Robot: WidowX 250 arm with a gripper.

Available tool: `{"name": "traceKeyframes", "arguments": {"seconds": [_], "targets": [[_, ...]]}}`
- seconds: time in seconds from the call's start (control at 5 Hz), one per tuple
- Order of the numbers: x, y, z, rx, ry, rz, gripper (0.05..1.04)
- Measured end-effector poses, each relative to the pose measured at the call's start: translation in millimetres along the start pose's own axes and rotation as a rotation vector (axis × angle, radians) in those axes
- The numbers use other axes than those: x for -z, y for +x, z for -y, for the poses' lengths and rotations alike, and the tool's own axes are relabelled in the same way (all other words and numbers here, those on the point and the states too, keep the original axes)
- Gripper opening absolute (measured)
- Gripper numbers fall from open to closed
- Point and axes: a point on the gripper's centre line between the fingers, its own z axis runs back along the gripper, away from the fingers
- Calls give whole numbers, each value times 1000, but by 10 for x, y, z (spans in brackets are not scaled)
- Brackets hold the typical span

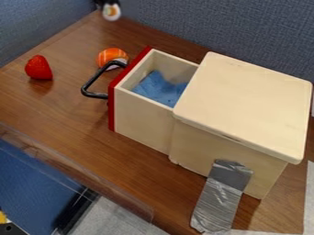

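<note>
presently: gripper (108, 3), at top edge, a pale, orange-marked item (111, 12) just below it; open or closed, cannot tell. drawer (142, 121), pulled out, blue cloth (159, 89) inside. orange-and-white toy sushi, beside black handle (90, 87). red strawberry (38, 68), on table (67, 108). step, by judgement: positioning; any handle approach calls for clearing the sushi.
</note>
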Motion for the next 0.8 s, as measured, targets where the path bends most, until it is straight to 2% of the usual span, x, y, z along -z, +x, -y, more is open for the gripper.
{"name": "traceKeyframes", "arguments": {"seconds": [0.2,0.4,0.6,0.8], "targets": [[324,-17,-106,-13,48,-33,68],[629,-60,-36,0,62,-64,68],[840,-51,56,12,77,-78,68],[1014,46,13,-6,116,-71,68]]}}
